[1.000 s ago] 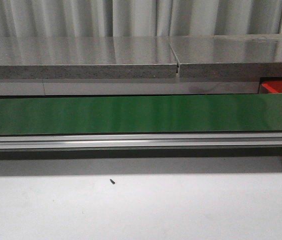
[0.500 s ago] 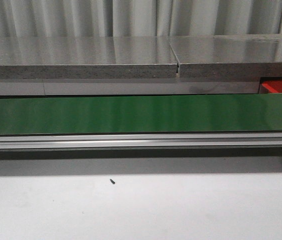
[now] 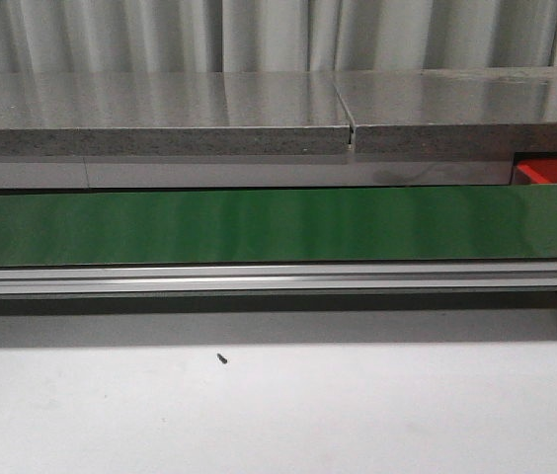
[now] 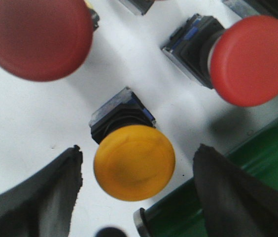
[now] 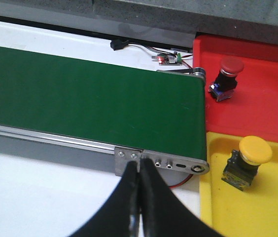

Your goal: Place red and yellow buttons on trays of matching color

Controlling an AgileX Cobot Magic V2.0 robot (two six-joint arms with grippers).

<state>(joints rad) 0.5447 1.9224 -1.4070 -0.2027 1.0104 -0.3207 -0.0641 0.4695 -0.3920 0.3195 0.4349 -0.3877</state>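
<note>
1. Front view: The long green belt (image 3: 259,225) runs across, and nothing rides on it. A corner of the red tray (image 3: 555,170) peeks out at the far right, behind the belt. No arm and no button shows here.

2. Left wrist view: The left gripper (image 4: 136,195) hangs low over a white table (image 4: 20,128), pointing down. Its two dark fingers (image 4: 45,192) are spread wide apart. A yellow button (image 4: 134,162) sits right between them, but they do not touch it. Two red buttons wait close by, one (image 4: 252,59) near the belt edge and one (image 4: 35,37) on the other side. So at least three buttons are not sorted yet. I think the yellow one is next.

3. Right wrist view: The right gripper (image 5: 140,197) is pressed shut and holds nothing. It hovers near the end of the belt, tilted toward it. One red button (image 5: 226,74) already sits in the red tray. One yellow button (image 5: 247,163) already sits in the yellow tray (image 5: 267,217) just beside it. So part of the job is done.
</note>
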